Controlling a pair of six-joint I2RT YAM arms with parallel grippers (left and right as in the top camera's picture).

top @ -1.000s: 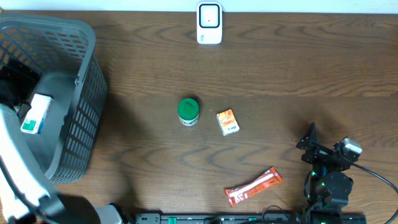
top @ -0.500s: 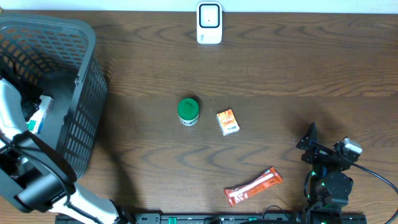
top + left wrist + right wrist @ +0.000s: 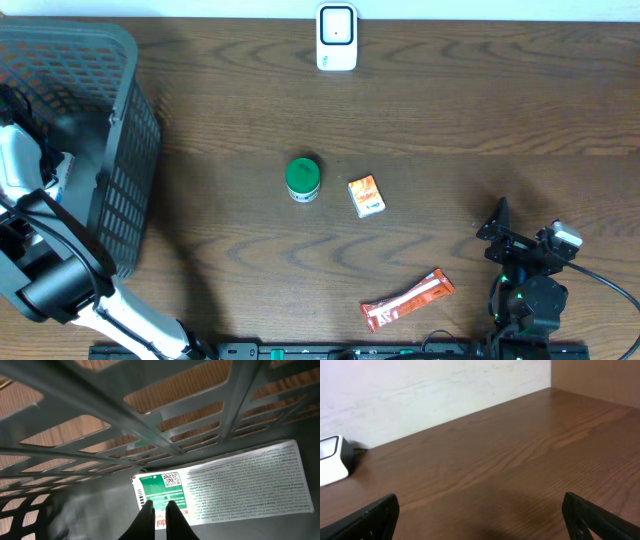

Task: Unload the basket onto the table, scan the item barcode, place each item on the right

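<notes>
Left claw (image 3: 159,519) was closed inside the basket (image 3: 125,150), tips on the box's (image 3: 240,480) label end, grip unclear. Right claw (image 3: 480,510) sat wide open, idle. Risk: a thin pinch could slip, or the box could snag the mesh on lift-out.

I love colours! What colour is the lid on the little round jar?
Green. The lid shows best in the overhead view.

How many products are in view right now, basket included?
4. Green-lidded jar at table centre, small orange box just right of it, orange snack packet near the front edge, white box inside the basket. More may be hidden in the basket.
</notes>
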